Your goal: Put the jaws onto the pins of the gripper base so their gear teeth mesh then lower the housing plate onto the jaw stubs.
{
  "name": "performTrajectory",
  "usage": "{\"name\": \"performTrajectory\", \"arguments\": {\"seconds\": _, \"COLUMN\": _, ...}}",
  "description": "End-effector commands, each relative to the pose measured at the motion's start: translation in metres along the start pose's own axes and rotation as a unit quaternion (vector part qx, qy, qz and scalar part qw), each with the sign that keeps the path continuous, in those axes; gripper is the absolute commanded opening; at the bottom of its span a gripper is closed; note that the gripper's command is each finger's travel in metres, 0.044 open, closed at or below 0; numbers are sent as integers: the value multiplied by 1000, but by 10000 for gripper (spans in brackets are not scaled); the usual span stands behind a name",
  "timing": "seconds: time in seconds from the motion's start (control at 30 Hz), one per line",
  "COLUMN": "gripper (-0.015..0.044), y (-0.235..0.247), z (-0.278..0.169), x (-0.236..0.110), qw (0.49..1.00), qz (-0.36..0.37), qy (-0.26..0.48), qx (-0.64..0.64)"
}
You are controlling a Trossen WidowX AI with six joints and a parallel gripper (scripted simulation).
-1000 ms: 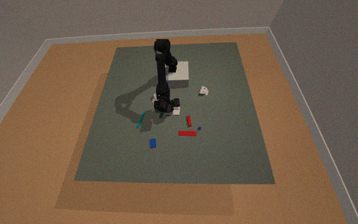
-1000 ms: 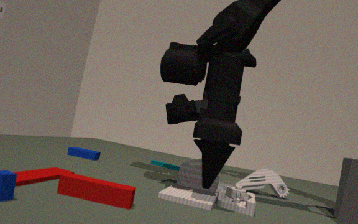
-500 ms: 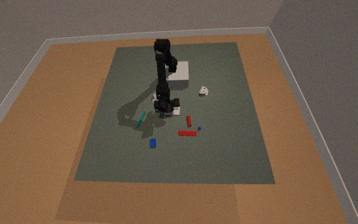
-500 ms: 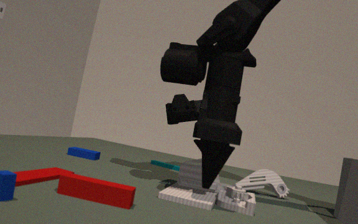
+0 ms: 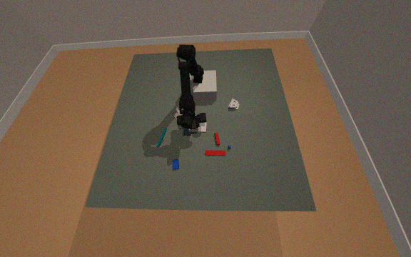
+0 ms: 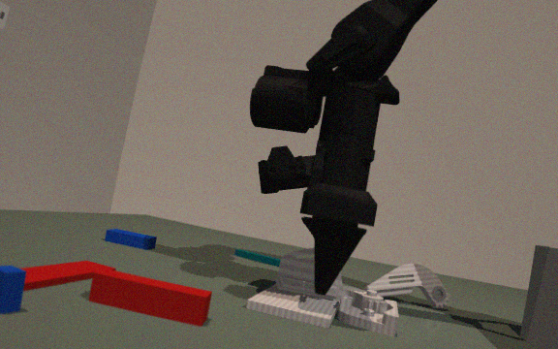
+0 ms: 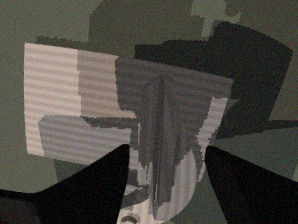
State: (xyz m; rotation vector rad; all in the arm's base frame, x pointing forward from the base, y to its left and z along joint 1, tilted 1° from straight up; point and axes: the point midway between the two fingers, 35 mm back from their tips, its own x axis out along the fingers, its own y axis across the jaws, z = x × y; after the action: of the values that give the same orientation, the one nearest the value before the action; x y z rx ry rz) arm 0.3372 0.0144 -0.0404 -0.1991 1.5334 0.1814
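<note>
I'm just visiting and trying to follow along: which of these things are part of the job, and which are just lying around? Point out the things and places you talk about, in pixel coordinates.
Part of the job:
- gripper (image 6: 321, 293) (image 7: 168, 152)
- pale ridged base (image 6: 291, 307) (image 7: 50, 95) beneath it
- white slotted piece (image 6: 407, 278)

Just lying about:
- two red bars (image 5: 215, 153) (image 6: 150, 297)
- two blue blocks (image 5: 175, 164) (image 6: 5, 289)
- teal stick (image 5: 161, 138) (image 6: 258, 257)

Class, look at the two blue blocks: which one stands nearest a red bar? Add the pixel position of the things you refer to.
The small upright blue block (image 5: 229, 147) (image 6: 5, 290); the other blue block (image 5: 175, 164) (image 6: 130, 239) lies flat, farther off.
</note>
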Motion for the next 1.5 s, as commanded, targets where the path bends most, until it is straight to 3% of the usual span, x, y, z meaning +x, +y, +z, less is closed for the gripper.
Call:
{"name": "performTrajectory", "arguments": {"seconds": 0.0, "gripper": 224, "y": 0, "z": 0, "x": 0, "qw": 1000, "qz": 0, "qy": 0, "qx": 0}}
{"name": "performTrajectory", "arguments": {"seconds": 0.2, "gripper": 224, "y": 0, "z": 1, "x": -5, "qw": 1000, "qz": 0, "qy": 0, "qx": 0}}
{"name": "performTrajectory", "arguments": {"seconds": 0.47, "gripper": 224, "y": 0, "z": 1, "x": -67, "qw": 1000, "qz": -1, "qy": -2, "qx": -2}}
{"name": "performTrajectory", "arguments": {"seconds": 0.57, "gripper": 224, "y": 0, "z": 0, "x": -59, "qw": 1000, "qz": 0, "qy": -1, "qx": -1}}
{"name": "performTrajectory", "arguments": {"seconds": 0.87, "gripper": 0, "y": 0, "z": -2, "x": -64, "qw": 1000, "qz": 3, "qy": 0, "qx": -4}}
{"name": "performTrajectory", "arguments": {"seconds": 1.4, "gripper": 0, "y": 0, "z": 1, "x": -64, "qw": 1000, "qz": 1, "qy": -4, "qx": -3}}
{"name": "performTrajectory", "arguments": {"seconds": 1.47, "gripper": 53, "y": -6, "z": -4, "x": -64, "qw": 1000, "qz": 0, "qy": -3, "qx": -6}}
